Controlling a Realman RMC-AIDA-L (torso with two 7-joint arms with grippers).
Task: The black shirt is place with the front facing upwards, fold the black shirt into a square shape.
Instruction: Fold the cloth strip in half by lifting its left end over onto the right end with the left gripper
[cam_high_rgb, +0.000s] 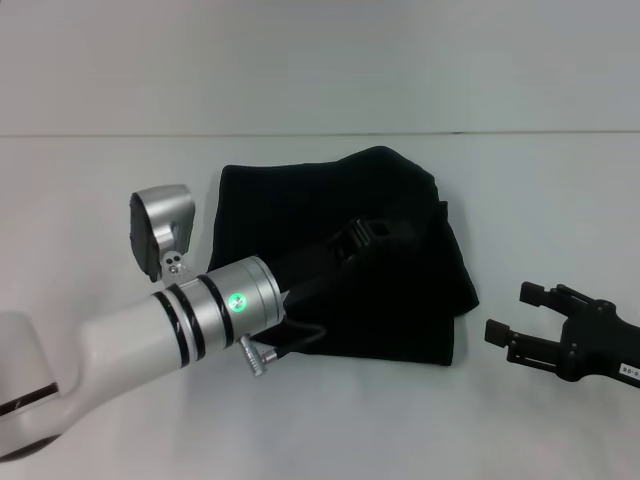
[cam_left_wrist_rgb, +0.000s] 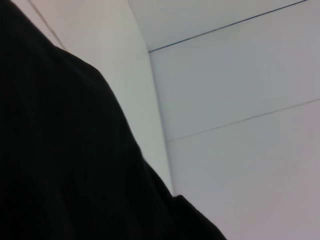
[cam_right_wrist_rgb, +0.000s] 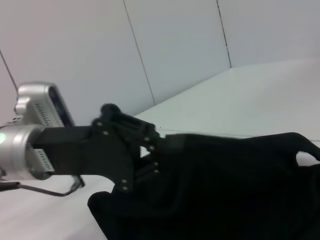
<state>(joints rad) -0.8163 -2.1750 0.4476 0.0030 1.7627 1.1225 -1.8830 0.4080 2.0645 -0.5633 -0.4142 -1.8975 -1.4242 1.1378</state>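
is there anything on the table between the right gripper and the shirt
Nothing visible. The right gripper is held open above bare white table just off the black shirt, with only clear tabletop between them. The left gripper is over the shirt's middle.

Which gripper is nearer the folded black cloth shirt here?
Left. The left gripper is over the black cloth shirt, its fingers down in the cloth. The right gripper is held open above the table just off the shirt's right edge.
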